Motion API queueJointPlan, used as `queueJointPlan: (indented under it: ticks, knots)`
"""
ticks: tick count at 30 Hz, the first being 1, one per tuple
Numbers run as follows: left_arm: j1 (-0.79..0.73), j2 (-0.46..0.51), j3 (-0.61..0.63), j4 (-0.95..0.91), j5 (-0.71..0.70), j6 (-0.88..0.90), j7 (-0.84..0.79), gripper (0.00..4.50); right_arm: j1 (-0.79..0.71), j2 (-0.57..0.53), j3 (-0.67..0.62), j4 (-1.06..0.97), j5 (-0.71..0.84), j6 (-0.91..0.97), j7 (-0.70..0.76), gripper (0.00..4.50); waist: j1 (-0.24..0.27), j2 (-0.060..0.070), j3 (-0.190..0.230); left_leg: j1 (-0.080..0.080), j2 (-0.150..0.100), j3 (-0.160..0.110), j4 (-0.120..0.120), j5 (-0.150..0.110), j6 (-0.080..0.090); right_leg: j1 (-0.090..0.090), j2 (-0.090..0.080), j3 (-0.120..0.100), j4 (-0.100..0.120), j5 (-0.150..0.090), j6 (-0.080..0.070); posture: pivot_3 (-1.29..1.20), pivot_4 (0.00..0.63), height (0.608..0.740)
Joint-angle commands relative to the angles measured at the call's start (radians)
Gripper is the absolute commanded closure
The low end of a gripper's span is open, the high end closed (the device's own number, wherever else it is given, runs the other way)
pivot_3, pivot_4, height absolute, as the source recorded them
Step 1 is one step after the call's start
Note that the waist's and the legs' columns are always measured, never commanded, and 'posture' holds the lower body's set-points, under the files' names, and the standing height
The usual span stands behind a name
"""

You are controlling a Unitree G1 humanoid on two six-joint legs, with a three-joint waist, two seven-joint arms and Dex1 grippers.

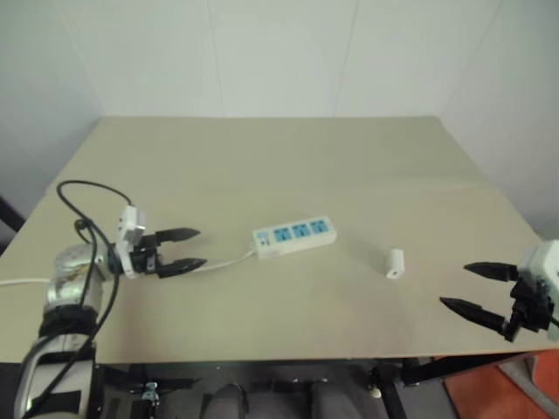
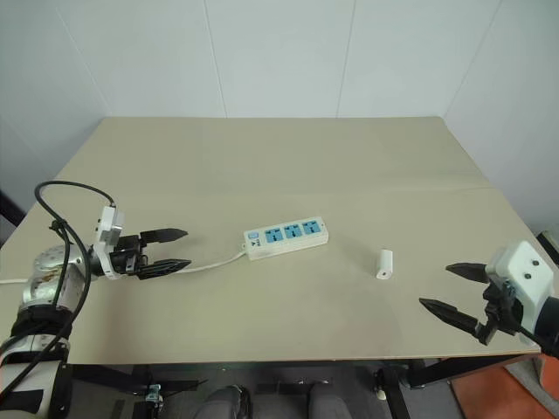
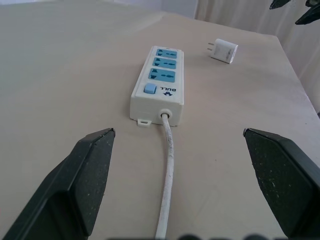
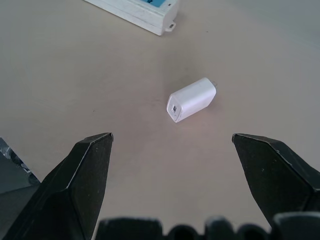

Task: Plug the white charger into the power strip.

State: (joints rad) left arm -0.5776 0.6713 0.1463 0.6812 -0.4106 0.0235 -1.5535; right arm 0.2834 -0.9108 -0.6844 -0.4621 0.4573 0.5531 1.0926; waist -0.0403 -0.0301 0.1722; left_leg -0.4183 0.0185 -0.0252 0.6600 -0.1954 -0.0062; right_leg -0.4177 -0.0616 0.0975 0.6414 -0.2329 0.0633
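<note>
I am holding my right end effector (image 2: 454, 290) above the desk's near right corner, its two black fingers spread wide and gripping nothing. The charger (image 2: 383, 264) is lying on its side on the desk (image 2: 279, 166), ahead of that end effector and toward my left, near but not touching it. In the right wrist view the charger (image 4: 191, 99) is sitting between the lines of the two fingers, further out than their tips, with its long axis running obliquely across the approach line and its prongs pointing away from me, off to the right. I am judging that the wrist needs turning so the fingers close across the charger's short sides.

My left end effector (image 1: 179, 250) is likewise standing wide apart and empty, pointing across the desk toward the strip (image 1: 294, 236). The strip's cord (image 3: 167, 165) is running back between the left fingers. The strip is lying flat, long axis roughly left to right, sockets facing up. The charger is lying well apart from the strip's far end, on my right side.

The right arm is nearer the charger; the left arm is nearer the strip.

The desk is a plain beige surface. White walls are enclosing it behind and to the right.
</note>
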Motion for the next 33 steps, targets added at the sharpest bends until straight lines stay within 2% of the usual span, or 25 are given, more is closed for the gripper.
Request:
queueJointPlan:
  ticks: [1, 8, 13, 17, 21, 24, 33]
  knots:
    - [-0.069, -0.02, -0.01, 0.072, 0.019, -0.05, -0.022, 0.02, -0.007, 0.007, -0.031, -0.05, 0.029, 0.001, -0.032, 0.0, 0.001, 0.0, 0.0, 0.0, 0.0, 0.0, 0.0, 0.0, 0.0, 0.0, 0.0, 0.0, 0.0, 0.0, 0.0, 0.0, 0.15, 0.74]
    - [-0.283, -0.157, -0.034, 0.405, 0.115, -0.241, -0.018, 0.02, -0.091, -0.004, 0.049, -0.153, 0.063, 0.009, -0.101, 0.0, 0.007, -0.002, 0.0, -0.001, -0.001, -0.001, 0.0, 0.0, 0.0, 0.001, 0.0, 0.0, -0.001, 0.0, 0.001, 0.0, 0.15, 0.74]
    - [-0.371, -0.236, -0.045, 0.553, 0.193, -0.359, 0.066, 0.02, -0.198, -0.012, 0.18, -0.248, 0.08, 0.037, -0.176, 0.0, -0.002, -0.002, 0.0, -0.004, -0.001, -0.001, 0.0, 0.0, 0.0, -0.002, 0.0, 0.0, -0.001, 0.001, 0.001, 0.0, 0.15, 0.74]
    - [-0.412, -0.272, -0.062, 0.609, 0.263, -0.404, 0.116, 0.02, -0.285, 0.014, 0.287, -0.316, 0.1, 0.065, -0.265, 0.0, -0.001, -0.002, 0.0, -0.004, -0.001, -0.002, 0.0, 0.0, 0.0, -0.002, 0.0, 0.0, -0.001, 0.001, 0.001, 0.0, 0.15, 0.74]
    - [-0.436, -0.296, -0.102, 0.638, 0.357, -0.454, 0.208, 0.02, -0.316, 0.031, 0.328, -0.334, 0.096, 0.079, -0.32, 0.0, 0.005, -0.003, 0.0, -0.005, -0.002, -0.002, 0.0, 0.0, 0.0, -0.002, 0.0, 0.0, -0.002, 0.001, 0.002, 0.0, 0.15, 0.74]
    - [-0.444, -0.31, -0.12, 0.652, 0.405, -0.462, 0.255, 0.02, -0.308, 0.035, 0.335, -0.351, 0.098, 0.091, -0.351, 0.0, 0.01, -0.003, 0.0, -0.005, -0.002, -0.002, 0.0, 0.0, 0.0, -0.002, 0.0, 0.0, -0.001, 0.001, 0.002, 0.0, 0.15, 0.74]
    - [-0.446, -0.381, -0.082, 0.668, 0.413, -0.394, 0.298, 0.02, -0.239, 0.048, 0.347, -0.394, 0.094, 0.097, -0.405, 0.0, 0.018, -0.003, 0.0, -0.005, -0.002, -0.002, 0.001, 0.0, 0.0, -0.002, 0.0, 0.0, -0.001, 0.001, 0.002, 0.0, 0.15, 0.74]
